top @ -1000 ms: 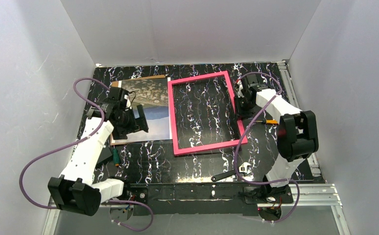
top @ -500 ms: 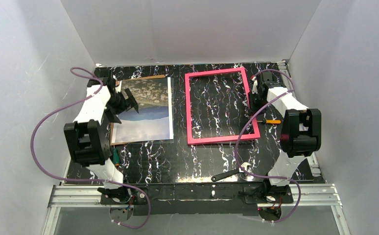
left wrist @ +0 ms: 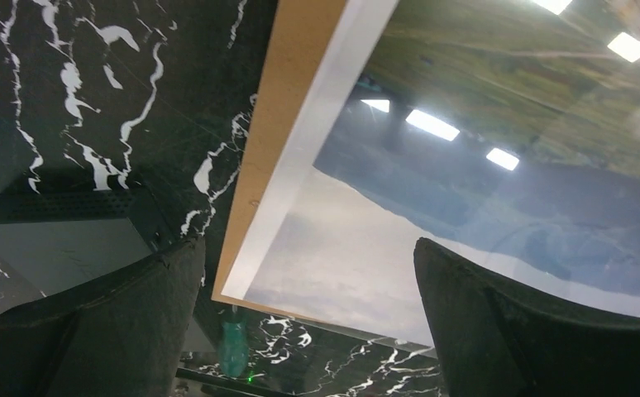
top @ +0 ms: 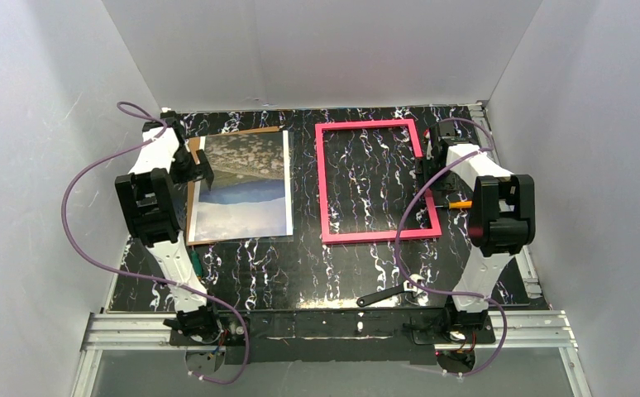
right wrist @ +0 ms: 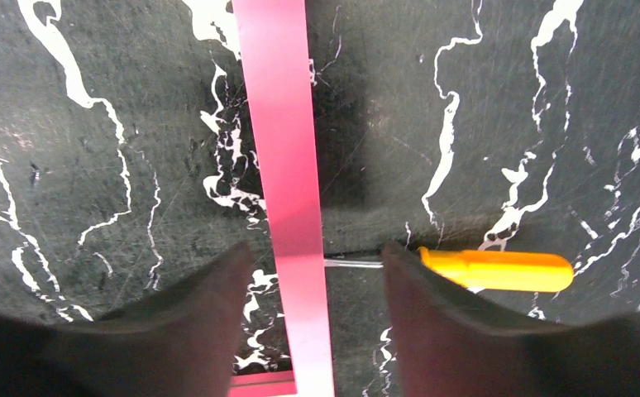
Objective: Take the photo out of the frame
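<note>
Photo (top: 245, 186) lies left of the pink frame (top: 380, 236), my right tool (right wrist: 317, 248) parted astride its right side, left tool (left wrist: 308, 248) wide.

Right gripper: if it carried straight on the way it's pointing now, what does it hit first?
Likely the frame, whose pink side bar runs between the open fingers of the right gripper; the fingertips would land on the table either side. Its height above the bar is unclear.

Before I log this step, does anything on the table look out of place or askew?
Yes. The orange screwdriver beside the frame points its shaft at, perhaps under, the right rail, so the frame may not lie flat.
</note>
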Motion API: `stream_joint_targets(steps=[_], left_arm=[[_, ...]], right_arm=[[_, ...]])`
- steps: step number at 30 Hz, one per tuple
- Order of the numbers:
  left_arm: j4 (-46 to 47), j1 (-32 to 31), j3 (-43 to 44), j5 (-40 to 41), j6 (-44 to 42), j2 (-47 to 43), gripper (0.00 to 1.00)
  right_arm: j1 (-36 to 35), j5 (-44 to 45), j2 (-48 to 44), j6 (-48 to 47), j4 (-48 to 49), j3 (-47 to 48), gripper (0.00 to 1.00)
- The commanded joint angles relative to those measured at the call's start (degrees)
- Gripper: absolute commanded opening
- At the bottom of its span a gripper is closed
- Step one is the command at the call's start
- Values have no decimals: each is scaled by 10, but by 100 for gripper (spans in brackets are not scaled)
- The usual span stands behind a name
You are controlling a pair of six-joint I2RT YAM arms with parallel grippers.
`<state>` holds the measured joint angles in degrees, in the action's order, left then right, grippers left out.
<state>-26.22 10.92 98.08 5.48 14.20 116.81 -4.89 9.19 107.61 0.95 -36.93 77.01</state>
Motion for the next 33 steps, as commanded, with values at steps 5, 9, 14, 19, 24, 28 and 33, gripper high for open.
stream_joint_targets(steps=[5,9,14,19,24,28,33], left_arm=[[-98,9,39,15,-2,44,98],[-76,32,22,-99,31,51,98],[-82,39,29,-134,38,76,98],[-93,40,34,-111,37,91,98],[-87,43,48,-116,24,63,98],[-73,69,43,-147,36,58,98],[-84,102,70,-219,50,99,98]], right_arm=[[-3,-83,-104,65,-19,-3,80],[-31,-147,-160,87,-23,-24,80],[-114,-131,-190,102,-42,-45,80],[-193,-124,-190,133,-42,-63,79],[-246,-123,-185,151,-29,-80,79],[-266,-112,-181,156,-40,-80,79],[-276,-100,-199,156,-52,-80,79]])
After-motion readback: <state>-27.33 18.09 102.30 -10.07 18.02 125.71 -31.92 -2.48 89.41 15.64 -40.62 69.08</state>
